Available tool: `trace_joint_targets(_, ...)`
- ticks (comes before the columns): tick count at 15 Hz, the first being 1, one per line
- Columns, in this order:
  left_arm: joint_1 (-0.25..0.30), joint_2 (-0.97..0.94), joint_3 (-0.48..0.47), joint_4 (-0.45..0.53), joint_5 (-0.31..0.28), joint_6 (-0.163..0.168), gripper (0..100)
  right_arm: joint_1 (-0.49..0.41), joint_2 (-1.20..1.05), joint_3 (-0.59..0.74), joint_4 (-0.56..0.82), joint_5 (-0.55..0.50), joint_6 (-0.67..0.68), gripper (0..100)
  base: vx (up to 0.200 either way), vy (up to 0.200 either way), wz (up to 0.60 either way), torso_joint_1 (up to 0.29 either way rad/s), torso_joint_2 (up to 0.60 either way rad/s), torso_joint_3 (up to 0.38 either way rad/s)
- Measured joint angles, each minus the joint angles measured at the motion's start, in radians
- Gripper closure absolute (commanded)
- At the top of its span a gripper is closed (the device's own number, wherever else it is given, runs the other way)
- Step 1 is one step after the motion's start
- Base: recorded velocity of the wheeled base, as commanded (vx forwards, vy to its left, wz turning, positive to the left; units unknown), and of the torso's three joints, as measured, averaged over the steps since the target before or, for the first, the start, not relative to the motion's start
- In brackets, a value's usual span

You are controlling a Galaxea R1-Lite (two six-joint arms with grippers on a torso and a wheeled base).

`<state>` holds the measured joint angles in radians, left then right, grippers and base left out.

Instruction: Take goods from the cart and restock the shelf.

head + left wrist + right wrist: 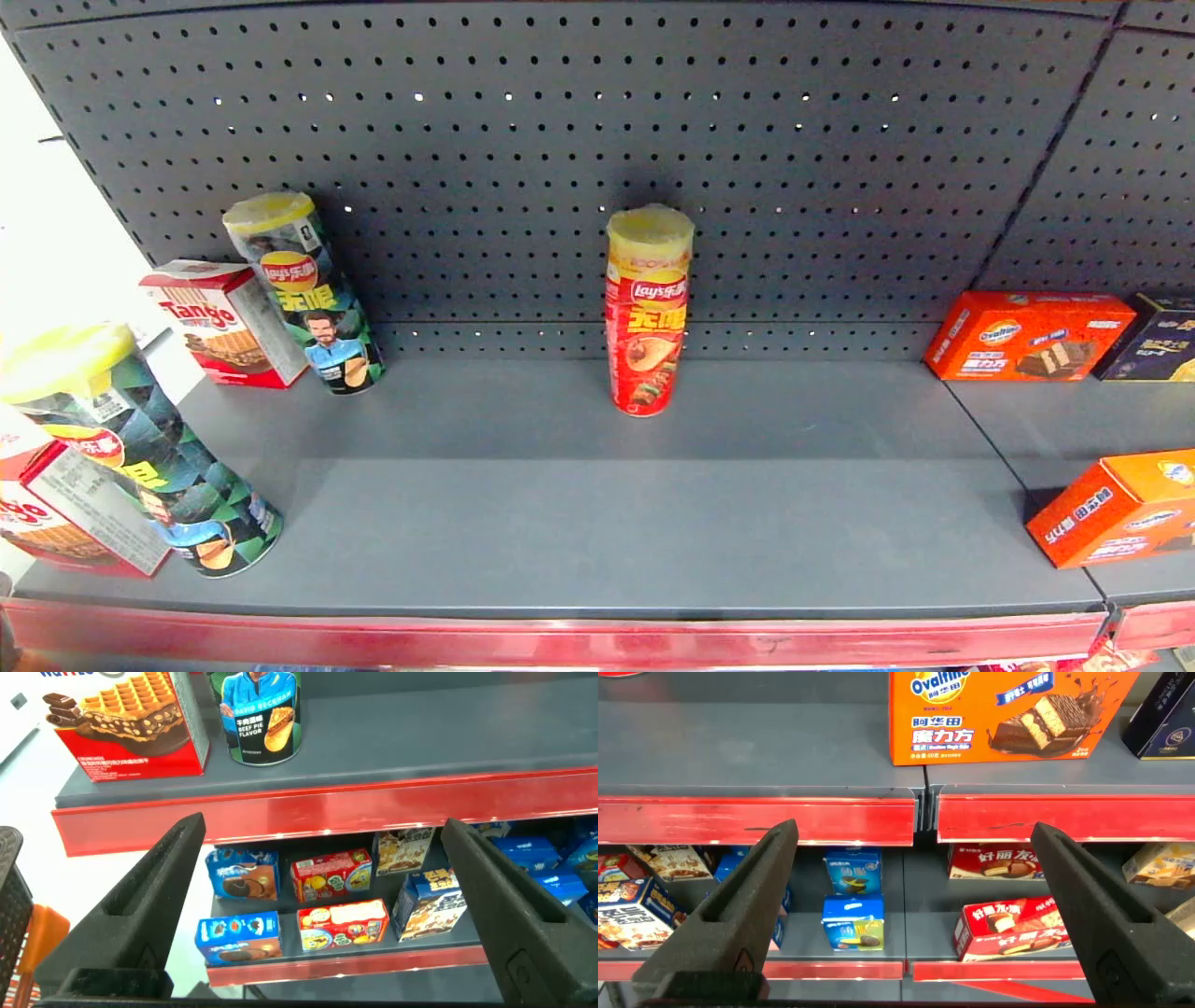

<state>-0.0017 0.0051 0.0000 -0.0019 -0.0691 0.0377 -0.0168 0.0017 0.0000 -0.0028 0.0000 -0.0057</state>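
A red chip can (pixel 647 313) stands upright at the back middle of the grey shelf (pixel 597 504). My left gripper (pixel 322 831) is open and holds nothing. It hangs in front of the shelf's red front strip (pixel 327 807), below a wafer box (pixel 121 719) and a green chip can (pixel 262 719). My right gripper (pixel 915 833) is also open and holds nothing. It faces the red strip (pixel 757 819) under an orange chocolate-wafer box (pixel 1008 714).
At the shelf's left stand two green cans (pixel 303 289) (pixel 140 448) and two red wafer boxes (pixel 224 322) (pixel 65 513). Two orange boxes (pixel 1027 336) (pixel 1116 509) and a dark box (pixel 1158 350) sit at the right. Lower shelves hold blue boxes (pixel 852 919) and red boxes (pixel 332 873).
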Motion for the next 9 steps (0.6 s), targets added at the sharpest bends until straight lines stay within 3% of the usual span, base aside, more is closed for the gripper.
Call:
trace_joint_targets(8,0.0,0.0,0.0,0.001,-0.003,-0.002,0,0.0,0.0,0.0,0.0,0.002,-0.002,0,0.0,0.0,0.0,0.0,0.0,0.0)
trace_joint_targets(9,0.0,0.0,0.0,0.001,-0.003,-0.003,0,0.0,0.0,0.0,0.0,0.002,-0.002,0,0.0,0.0,0.6,0.002,0.0,0.007)
